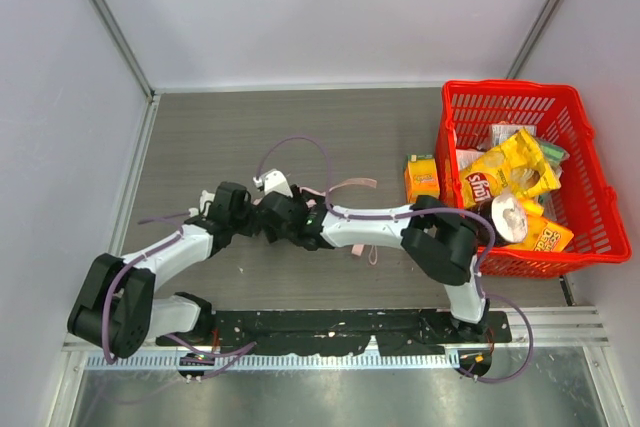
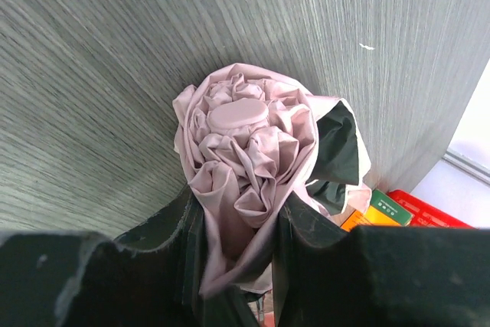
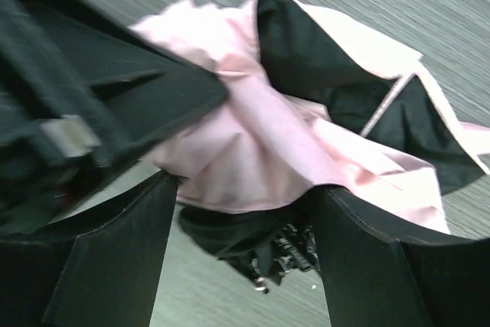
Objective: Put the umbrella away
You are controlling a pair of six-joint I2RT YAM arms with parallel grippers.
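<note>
Fabric seems soft, slippery; our left claw (image 2: 236, 216) and right claw (image 3: 245, 189) clamp the umbrella (image 2: 241, 151), best held at its stiffer ribs (image 3: 279, 254).

A pale pink thin-fabric umbrella (image 3: 260, 143), black on its inner side, is seen bunched between the two black fingers (image 3: 115, 258) of the right gripper (image 3: 245, 220), touching both. Dark metal ribs (image 3: 279, 254) are seen below the fabric. A black left gripper (image 3: 168, 89) is pressed against the fabric at upper left. A grey wood-grain table (image 3: 429, 13) is seen behind.
</note>
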